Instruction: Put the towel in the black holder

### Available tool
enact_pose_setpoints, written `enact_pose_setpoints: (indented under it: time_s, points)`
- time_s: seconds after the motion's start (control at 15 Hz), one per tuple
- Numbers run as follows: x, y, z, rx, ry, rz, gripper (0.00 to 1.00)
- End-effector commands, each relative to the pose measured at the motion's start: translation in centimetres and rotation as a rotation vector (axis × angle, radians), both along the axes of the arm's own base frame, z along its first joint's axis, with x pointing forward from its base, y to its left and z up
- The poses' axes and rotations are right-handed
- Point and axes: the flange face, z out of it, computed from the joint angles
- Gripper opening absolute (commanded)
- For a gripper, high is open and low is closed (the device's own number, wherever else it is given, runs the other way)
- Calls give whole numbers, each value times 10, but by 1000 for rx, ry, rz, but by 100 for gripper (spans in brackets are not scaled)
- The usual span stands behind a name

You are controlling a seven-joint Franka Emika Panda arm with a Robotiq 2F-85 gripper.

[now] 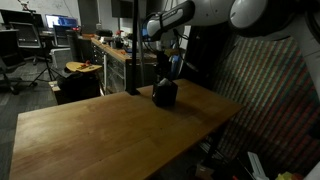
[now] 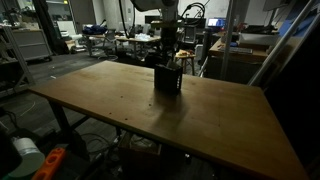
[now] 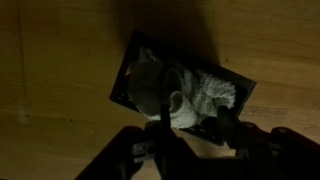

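Observation:
The black holder [image 3: 130, 75] stands on the wooden table and shows in both exterior views [image 1: 165, 94] [image 2: 167, 80]. A white towel [image 3: 185, 92] lies bunched inside it in the wrist view. My gripper [image 3: 192, 122] hangs directly above the holder, its two dark fingers spread apart on either side of the towel's near edge, with nothing between them. In both exterior views the gripper [image 1: 164, 68] [image 2: 165, 50] is just over the holder's top.
The wooden table [image 1: 110, 125] [image 2: 220, 120] spreads wide around the holder. Behind it are a dim lab with benches [image 1: 105, 50], chairs and shelves. A mesh screen [image 1: 270, 90] stands beside the table. An orange tool [image 2: 48, 165] lies on the floor.

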Motion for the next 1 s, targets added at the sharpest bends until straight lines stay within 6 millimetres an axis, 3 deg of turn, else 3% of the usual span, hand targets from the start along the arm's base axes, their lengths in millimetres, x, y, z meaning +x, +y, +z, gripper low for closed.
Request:
enact_pose_setpoints:
  time_s: [0.0, 0.2, 0.93]
  points:
    - [0, -12, 8, 12, -8, -5, 21]
    - [0, -14, 4, 15, -2, -6, 1]
    - [-5, -13, -40, 18, 67, 1, 1]
